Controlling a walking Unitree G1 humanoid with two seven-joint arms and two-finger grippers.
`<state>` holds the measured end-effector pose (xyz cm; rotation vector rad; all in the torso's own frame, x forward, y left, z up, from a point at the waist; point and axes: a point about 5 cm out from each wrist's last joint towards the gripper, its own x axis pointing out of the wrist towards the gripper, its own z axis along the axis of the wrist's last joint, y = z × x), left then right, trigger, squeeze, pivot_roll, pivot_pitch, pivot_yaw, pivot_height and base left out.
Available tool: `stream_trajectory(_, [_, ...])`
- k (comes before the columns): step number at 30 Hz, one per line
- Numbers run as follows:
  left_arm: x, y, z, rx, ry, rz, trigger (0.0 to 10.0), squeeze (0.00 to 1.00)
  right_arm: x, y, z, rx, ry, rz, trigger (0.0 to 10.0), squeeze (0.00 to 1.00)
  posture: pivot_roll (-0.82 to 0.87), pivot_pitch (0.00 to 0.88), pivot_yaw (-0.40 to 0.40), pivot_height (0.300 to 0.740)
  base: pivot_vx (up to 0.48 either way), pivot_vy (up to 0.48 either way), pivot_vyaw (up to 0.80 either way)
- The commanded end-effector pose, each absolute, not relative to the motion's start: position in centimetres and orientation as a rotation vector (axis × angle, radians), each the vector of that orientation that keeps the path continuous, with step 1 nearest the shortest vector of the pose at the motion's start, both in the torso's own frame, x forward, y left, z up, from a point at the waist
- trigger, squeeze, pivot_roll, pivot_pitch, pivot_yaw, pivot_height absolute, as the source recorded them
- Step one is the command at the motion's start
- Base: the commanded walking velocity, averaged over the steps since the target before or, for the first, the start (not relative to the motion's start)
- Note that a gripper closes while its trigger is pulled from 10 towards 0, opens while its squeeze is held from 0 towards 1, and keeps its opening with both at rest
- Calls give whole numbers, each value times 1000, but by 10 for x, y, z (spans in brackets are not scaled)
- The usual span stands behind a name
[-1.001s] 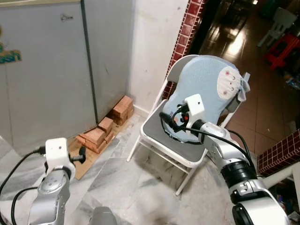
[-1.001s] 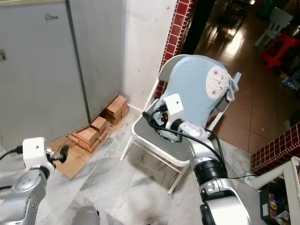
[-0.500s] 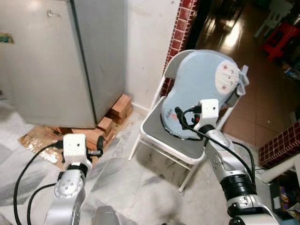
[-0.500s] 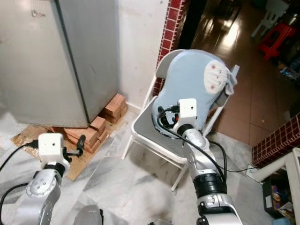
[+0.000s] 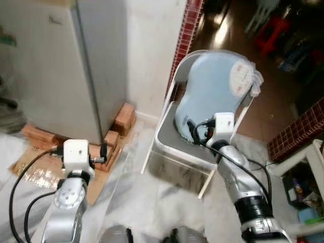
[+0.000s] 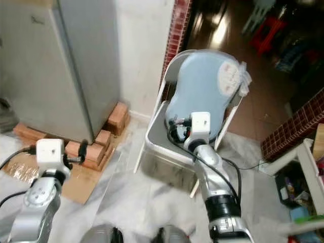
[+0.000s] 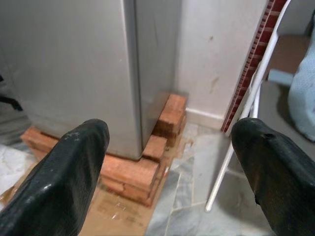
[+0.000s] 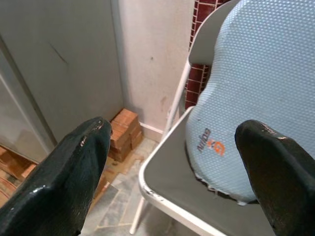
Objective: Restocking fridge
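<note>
Left wrist view: left tool [image 7: 170, 167] fingers apart, facing fridge [image 7: 74, 64] corner edge.

- Pale marble floor [image 5: 152, 202], grey-veined.
- White wall [image 5: 152, 45] between fridge and chair, scuffed low down.
- Red-tiled pillar [image 5: 183, 35] just behind the chair.
- White folding chair [image 5: 174, 152] with a grey seat; a light blue cushion [image 5: 210, 96] leans against its back.
- Bricks [image 5: 121, 119] stacked at the wall's foot, on flattened cardboard [image 5: 35, 172].
- Beyond the pillar, a dark glossy floor [image 5: 223, 30] catches light.
</note>
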<state>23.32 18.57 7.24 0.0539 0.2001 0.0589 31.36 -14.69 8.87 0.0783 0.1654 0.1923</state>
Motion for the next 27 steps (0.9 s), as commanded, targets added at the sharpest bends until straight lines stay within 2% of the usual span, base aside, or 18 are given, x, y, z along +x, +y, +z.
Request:
stream_trajectory(1, [230,182,70,49,212,48,10000,0,308,-154,82,83,198,166,10000,0,56,62,-83,740,0,480,0])
stream_trajectory(12, [234,180,71,53,212,5,10000,0,308,-151,84,86,198,169,10000,0,58,78,-83,740,0,480,-580])
stream_trajectory(17, [231,180,73,71,196,-6,10000,0,308,-158,87,83,175,147,10000,0,57,81,-81,740,0,480,-650])
stream_trajectory(23, [229,181,92,168,14,14,10000,0,294,-175,86,76,155,132,10000,0,53,85,-75,740,0,480,-614])
stream_trajectory(27, [231,183,91,165,21,26,10000,0,292,-176,86,73,153,122,10000,0,50,84,-72,740,0,480,-127])
